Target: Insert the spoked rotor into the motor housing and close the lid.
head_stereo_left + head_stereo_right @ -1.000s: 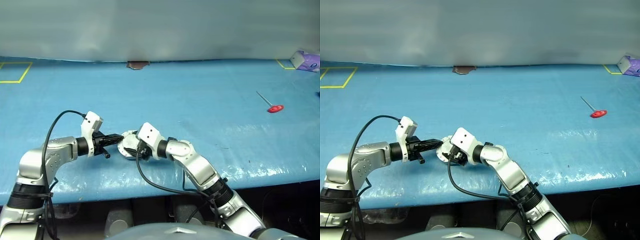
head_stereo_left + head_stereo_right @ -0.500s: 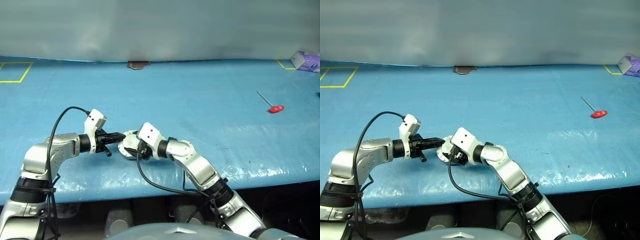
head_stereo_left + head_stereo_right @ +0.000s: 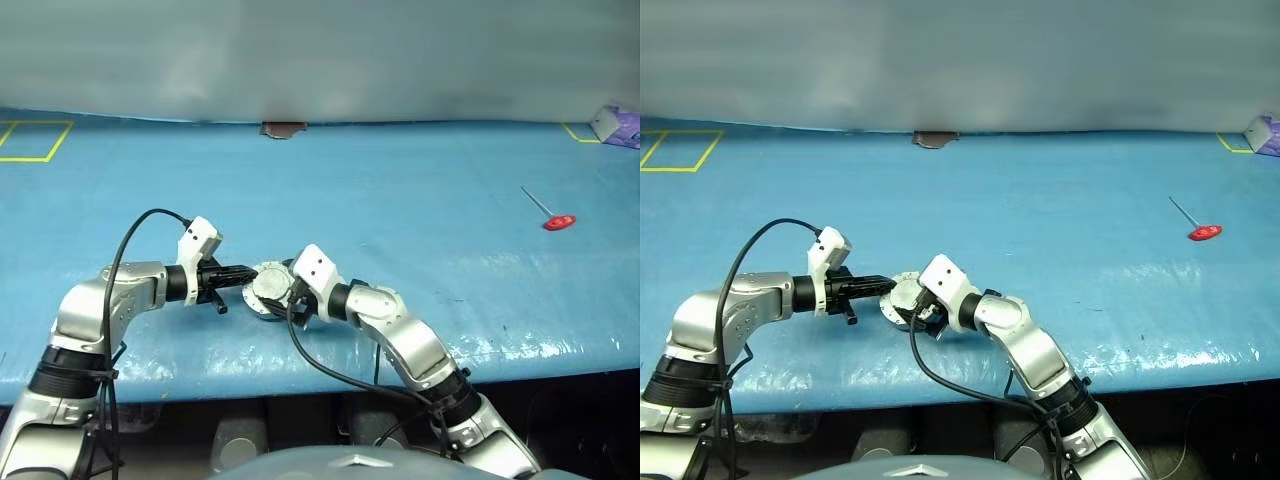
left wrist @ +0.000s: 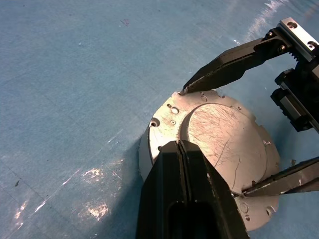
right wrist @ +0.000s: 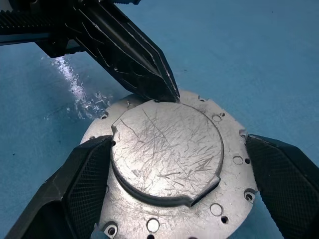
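Observation:
The motor housing (image 4: 144,155) sits on the blue table (image 3: 400,200) as a grey puck. The lid (image 5: 167,144) lies flat on it, plain grey face with the raised centre circle up. The spoked rotor is hidden. My left gripper (image 4: 178,145) is shut, and its tips rest on the lid at the edge of the raised circle. From the opposite side, my right gripper (image 5: 177,149) stands open around the lid, one finger on each side of the raised circle. In the head views both grippers meet at the housing (image 3: 268,288) near the table's front edge.
A red-handled tool (image 3: 553,220) lies far off to the right. A purple and white box (image 3: 620,125) stands at the far right corner. A brown patch (image 3: 284,128) marks the far edge, and yellow tape (image 3: 30,140) the far left.
My right gripper's fingers have spread wider and the hand has drawn back a little to the right, so more of the lid's plain face shows. The left gripper stays shut on the lid.

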{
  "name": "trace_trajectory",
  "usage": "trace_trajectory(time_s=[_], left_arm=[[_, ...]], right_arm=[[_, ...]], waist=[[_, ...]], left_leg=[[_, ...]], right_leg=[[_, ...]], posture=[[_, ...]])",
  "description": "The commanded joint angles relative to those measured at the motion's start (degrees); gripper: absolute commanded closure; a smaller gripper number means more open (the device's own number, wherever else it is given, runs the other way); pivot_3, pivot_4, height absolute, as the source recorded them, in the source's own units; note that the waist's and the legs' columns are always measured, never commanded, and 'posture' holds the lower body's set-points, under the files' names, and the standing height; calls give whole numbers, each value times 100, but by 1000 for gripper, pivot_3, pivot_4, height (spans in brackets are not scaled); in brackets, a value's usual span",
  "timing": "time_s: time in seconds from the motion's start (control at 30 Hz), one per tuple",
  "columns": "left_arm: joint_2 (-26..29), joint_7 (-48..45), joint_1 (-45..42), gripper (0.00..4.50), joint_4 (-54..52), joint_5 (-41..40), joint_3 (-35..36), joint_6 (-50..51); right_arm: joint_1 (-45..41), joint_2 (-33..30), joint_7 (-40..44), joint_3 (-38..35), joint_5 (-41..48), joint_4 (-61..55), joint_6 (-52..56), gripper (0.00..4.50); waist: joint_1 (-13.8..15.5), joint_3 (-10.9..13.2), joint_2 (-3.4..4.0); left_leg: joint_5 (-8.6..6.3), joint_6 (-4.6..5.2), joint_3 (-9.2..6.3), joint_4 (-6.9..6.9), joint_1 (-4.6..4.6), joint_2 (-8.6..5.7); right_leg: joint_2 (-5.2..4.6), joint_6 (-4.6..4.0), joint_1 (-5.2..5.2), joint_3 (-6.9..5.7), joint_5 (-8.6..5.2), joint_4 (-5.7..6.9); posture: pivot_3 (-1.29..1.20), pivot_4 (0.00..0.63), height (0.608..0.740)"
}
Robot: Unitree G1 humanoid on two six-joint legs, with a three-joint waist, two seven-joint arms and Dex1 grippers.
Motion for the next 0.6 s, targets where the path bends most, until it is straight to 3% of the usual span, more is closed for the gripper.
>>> trace_trajectory(time_s=[0.03, 0.33, 0.6], left_arm=[[-52, -81, 79, 4500, 43, 62, -217, 32], [-63, -162, 55, 4500, 138, 140, -235, -63], [-36, -238, 45, 4500, 126, 181, -221, -139]], right_arm=[[329, -289, -69, -402, 144, -539, 391, 26], [1182, -835, 178, -1456, 1476, -2269, 1641, 26], [589, 1468, -1378, -3264, 2590, -1932, 4310, 26]], waist=[[8, 0, 0], [-1, 1, 2], [0, 0, 4]], left_leg=[[0, 0, -1, 0, 1, -1], [0, 0, -1, 0, 0, -2], [-1, -1, -3, 3, -5, -1]], right_leg=[[0, 0, 2, 0, 0, -1], [-2, 1, -1, -1, 0, 0], [-3, 2, -2, -1, 1, 0]], posture=[[0, 150, 740], [0, 150, 740], [0, 150, 740]])
